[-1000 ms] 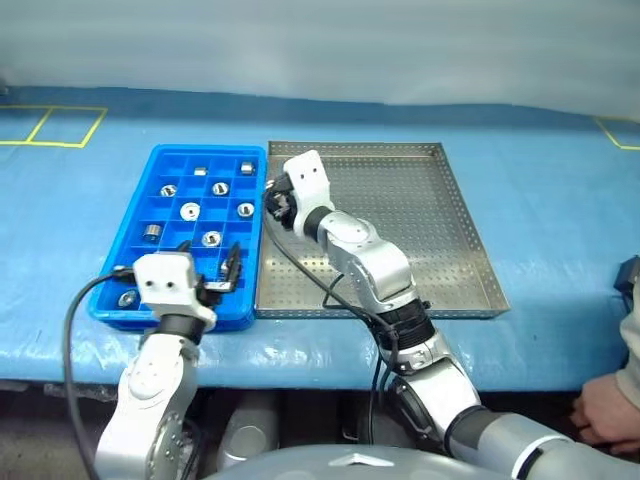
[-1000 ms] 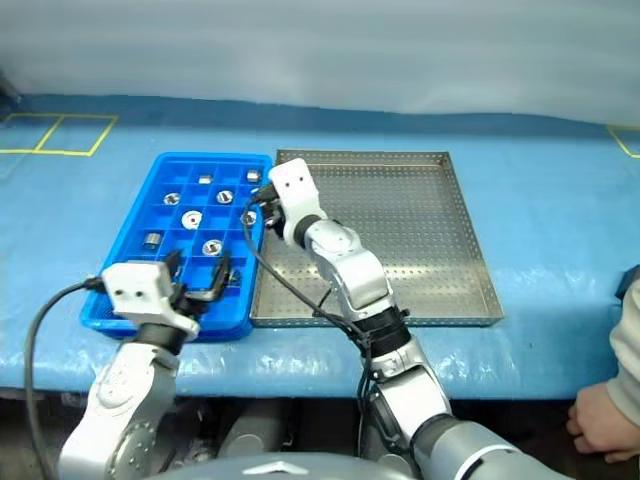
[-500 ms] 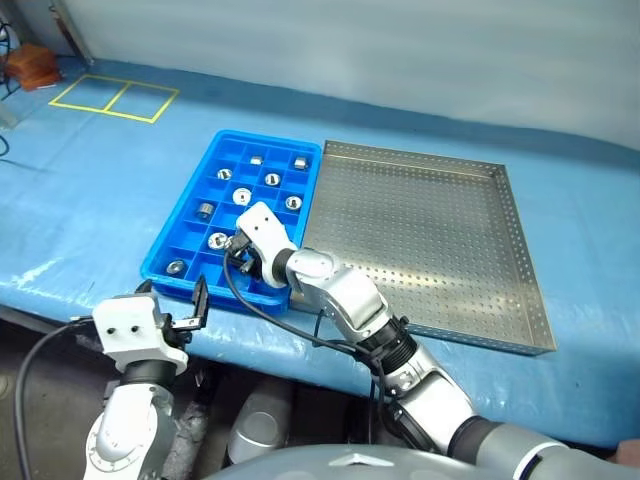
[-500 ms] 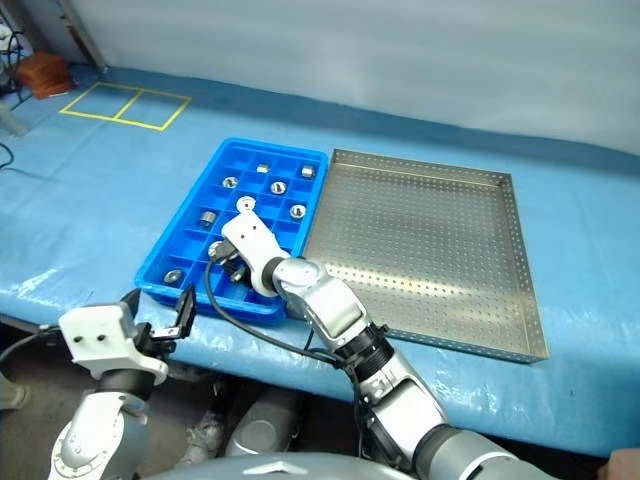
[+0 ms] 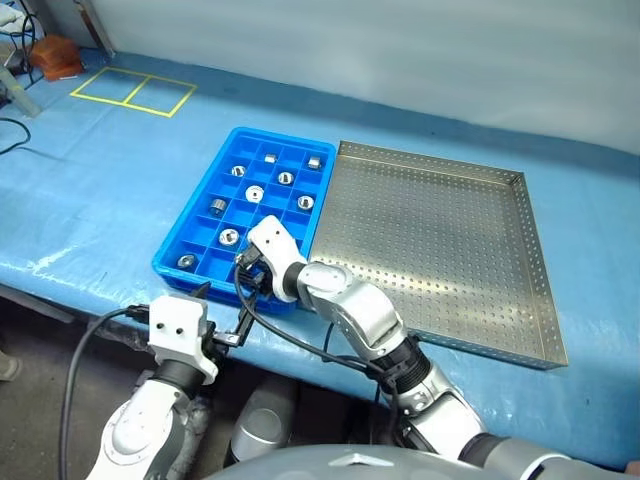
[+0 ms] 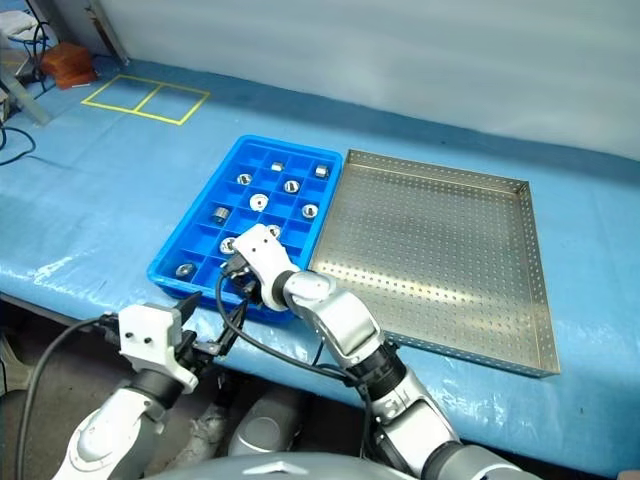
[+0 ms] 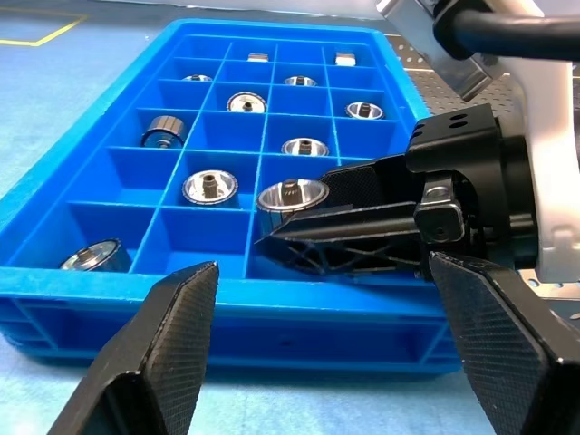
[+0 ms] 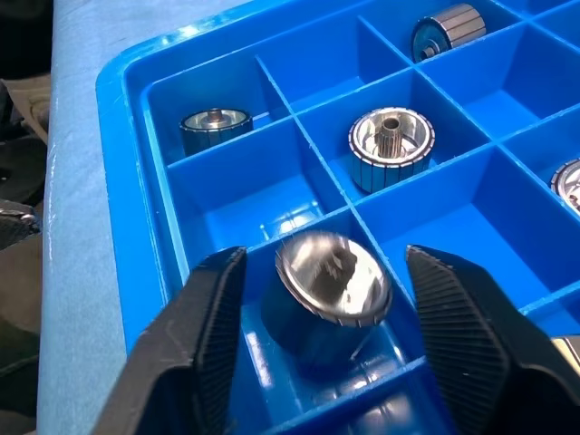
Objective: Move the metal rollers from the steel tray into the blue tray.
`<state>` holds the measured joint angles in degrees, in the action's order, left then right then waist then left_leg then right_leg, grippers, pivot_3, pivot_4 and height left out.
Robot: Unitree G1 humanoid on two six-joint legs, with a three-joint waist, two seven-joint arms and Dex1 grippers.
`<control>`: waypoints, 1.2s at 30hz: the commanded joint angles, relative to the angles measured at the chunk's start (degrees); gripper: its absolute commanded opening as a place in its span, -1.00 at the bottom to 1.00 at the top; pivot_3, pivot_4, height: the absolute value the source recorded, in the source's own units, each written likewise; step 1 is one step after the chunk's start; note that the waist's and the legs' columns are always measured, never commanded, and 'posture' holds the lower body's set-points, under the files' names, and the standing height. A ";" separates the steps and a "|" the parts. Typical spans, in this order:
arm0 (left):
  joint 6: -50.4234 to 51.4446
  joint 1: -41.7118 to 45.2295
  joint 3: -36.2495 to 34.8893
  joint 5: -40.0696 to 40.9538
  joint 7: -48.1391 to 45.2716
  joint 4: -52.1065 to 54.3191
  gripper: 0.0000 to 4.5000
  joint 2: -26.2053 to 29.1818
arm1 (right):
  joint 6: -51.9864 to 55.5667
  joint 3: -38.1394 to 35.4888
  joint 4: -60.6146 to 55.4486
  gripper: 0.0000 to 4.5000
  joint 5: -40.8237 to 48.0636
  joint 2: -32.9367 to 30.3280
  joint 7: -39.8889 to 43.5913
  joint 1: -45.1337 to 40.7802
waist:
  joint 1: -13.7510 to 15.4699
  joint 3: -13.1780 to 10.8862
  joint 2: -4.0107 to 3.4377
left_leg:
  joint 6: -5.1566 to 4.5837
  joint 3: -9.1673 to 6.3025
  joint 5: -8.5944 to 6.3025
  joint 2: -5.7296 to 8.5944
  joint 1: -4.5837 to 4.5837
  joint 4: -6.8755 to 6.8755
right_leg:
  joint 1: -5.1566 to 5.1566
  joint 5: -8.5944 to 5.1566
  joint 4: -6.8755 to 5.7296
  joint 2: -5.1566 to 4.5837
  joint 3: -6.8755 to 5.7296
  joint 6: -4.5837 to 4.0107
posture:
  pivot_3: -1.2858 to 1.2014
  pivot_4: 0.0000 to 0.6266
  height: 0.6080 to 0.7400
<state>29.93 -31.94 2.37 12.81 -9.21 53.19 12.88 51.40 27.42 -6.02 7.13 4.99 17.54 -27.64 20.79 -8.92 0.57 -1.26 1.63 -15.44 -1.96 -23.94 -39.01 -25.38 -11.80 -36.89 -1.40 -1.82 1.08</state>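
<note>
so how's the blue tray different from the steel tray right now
The blue tray is plastic, split into square compartments; the steel tray is one open perforated metal floor. The blue tray holds the metal rollers; the steel tray holds none. The blue tray looks narrower. Both are rectangular and sit side by side.

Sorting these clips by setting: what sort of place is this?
Likely a workshop or factory test bench: a perforated steel tray, a gridded blue tray of metal rollers, and yellow tape squares on the blue-covered table.
</note>
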 commanded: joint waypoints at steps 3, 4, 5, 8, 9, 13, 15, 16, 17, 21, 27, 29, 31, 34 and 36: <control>0.65 0.85 0.30 2.07 -2.25 -0.14 0.81 1.55 | 4.56 -2.69 -9.90 0.90 3.15 -0.55 1.42 0.41 | -0.21 0.00 0.00 | 0.01 -0.04 0.00 -0.01 -0.01 -0.01 | 0.00 -0.03 0.01 0.00 -0.07 -0.05 | 0.40 -0.52 1.00; 0.76 1.05 0.24 2.27 -2.54 -0.22 0.81 1.81 | 4.83 -3.22 -10.61 0.90 3.37 -0.53 1.39 0.37 | -0.40 0.00 -0.01 | 0.01 -0.04 -0.01 -0.01 -0.01 -0.01 | 0.02 -0.03 0.01 0.00 -0.07 -0.05 | 0.39 -0.52 1.00; 0.89 1.35 0.20 2.43 -2.82 -0.36 0.81 2.05 | 4.87 -3.97 -11.50 0.90 3.69 -0.67 1.45 0.35 | -0.62 0.00 -0.01 | 0.01 -0.03 -0.01 -0.02 -0.01 -0.01 | 0.02 -0.03 0.00 0.00 -0.07 -0.05 | 0.38 -0.52 1.00; 1.03 2.38 0.16 2.98 -3.75 -0.91 0.81 2.78 | 4.13 -5.76 -13.38 0.90 4.12 -1.73 1.51 0.42 | -1.20 0.00 -0.02 | 0.01 -0.04 -0.01 -0.08 0.02 -0.01 | 0.03 -0.03 -0.02 0.05 -0.11 -0.05 | 0.36 -0.52 1.00; 1.16 2.90 0.22 3.05 -3.98 -1.11 0.81 3.01 | 4.00 -6.56 -13.83 0.90 4.26 -2.22 1.50 0.50 | -1.33 0.00 -0.02 | 0.02 -0.06 0.00 -0.07 0.02 -0.01 | 0.03 -0.03 -0.02 0.05 -0.12 -0.05 | 0.36 -0.52 1.00; 1.57 4.64 -0.10 3.37 -4.88 -1.60 0.81 4.23 | 3.20 -9.95 -15.55 0.90 4.87 -5.97 2.15 1.17 | -2.29 0.00 -0.02 | 0.02 -0.06 0.00 -0.05 0.03 -0.07 | 0.04 -0.05 -0.01 0.02 -0.12 -0.09 | 0.33 -0.52 1.00; 1.96 5.51 -0.57 3.69 -5.20 -1.88 0.81 4.74 | 2.75 -11.31 -16.00 0.90 4.84 -8.04 2.11 1.55 | -3.19 0.00 -0.02 | 0.02 -0.08 0.00 -0.01 0.04 -0.12 | 0.13 -0.04 0.00 0.00 -0.12 -0.07 | 0.31 -0.52 1.00; 2.17 5.99 -0.75 3.86 -5.41 -2.06 0.81 5.05 | 2.69 -12.02 -16.04 0.90 4.80 -8.84 1.88 1.75 | -3.65 0.00 -0.03 | 0.02 -0.07 0.00 -0.01 0.04 -0.12 | 0.24 -0.04 0.01 0.00 -0.11 -0.07 | 0.31 -0.52 1.00; 2.42 6.54 -0.89 4.22 -5.75 -2.30 0.81 5.39 | 2.74 -12.65 -16.12 0.90 4.72 -9.60 1.62 2.03 | -4.20 0.01 -0.02 | 0.02 -0.07 0.00 -0.01 0.05 -0.12 | 0.25 -0.04 0.00 0.00 -0.11 -0.07 | 0.29 -0.52 1.00; 3.29 8.60 -0.53 5.62 -7.37 -3.24 0.81 6.56 | 3.11 -13.48 -17.30 0.90 4.68 -11.17 0.63 3.24 | -6.78 0.00 -0.04 | 0.03 -0.14 0.01 -0.02 0.04 -0.10 | 0.26 -0.02 -0.05 0.04 -0.11 -0.07 | 0.27 -0.52 1.00; 4.98 10.79 0.97 6.35 -8.25 -3.92 0.81 7.40 | 3.61 -13.14 -18.49 0.90 4.82 -10.35 -1.10 4.84 | -11.35 -0.01 -0.05 | 0.02 -0.36 0.01 -0.02 0.18 -0.09 | 0.46 0.00 -0.05 0.05 -0.11 -0.05 | 0.25 -0.52 1.00; 5.32 11.14 1.25 6.47 -8.22 -3.95 0.81 7.51 | 3.71 -12.89 -18.64 0.90 4.75 -10.31 -1.53 5.18 | -12.79 -0.01 -0.06 | 0.02 -0.44 0.01 -0.01 0.30 -0.09 | 0.60 -0.03 -0.03 0.04 -0.11 -0.09 | 0.25 -0.52 1.00; 5.58 11.34 1.46 6.53 -8.26 -3.96 0.81 7.64 | 3.82 -12.83 -18.75 0.90 4.82 -10.30 -1.87 5.39 | -13.73 -0.01 -0.06 | 0.02 -0.48 0.01 -0.02 0.38 -0.10 | 0.66 -0.06 -0.03 0.04 -0.09 -0.14 | 0.24 -0.52 1.00; 6.09 11.74 1.84 6.64 -8.42 -3.95 0.81 7.72 | 4.05 -12.83 -18.63 0.90 4.59 -10.60 -2.32 5.58 | -14.68 -0.01 -0.06 | 0.02 -0.47 0.02 -0.04 0.44 -0.10 | 0.69 -0.06 -0.05 0.04 -0.05 -0.14 | 0.24 -0.52 1.00; 6.34 11.95 2.13 6.62 -8.41 -3.93 0.81 7.69 | 4.19 -12.92 -18.49 0.90 4.54 -10.71 -2.62 5.72 | -15.12 -0.01 -0.06 | 0.02 -0.47 0.02 -0.06 0.44 -0.10 | 0.70 -0.06 -0.05 0.04 -0.04 -0.14 | 0.24 -0.52 1.00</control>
<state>36.13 -20.25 4.03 18.94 -17.49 48.88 20.40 55.61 14.86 -22.24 11.51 -6.00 15.13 -21.75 5.67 -8.93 0.51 -1.24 1.15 -15.43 -2.03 -23.49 -39.11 -24.68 -11.85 -36.94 -1.36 -1.85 0.95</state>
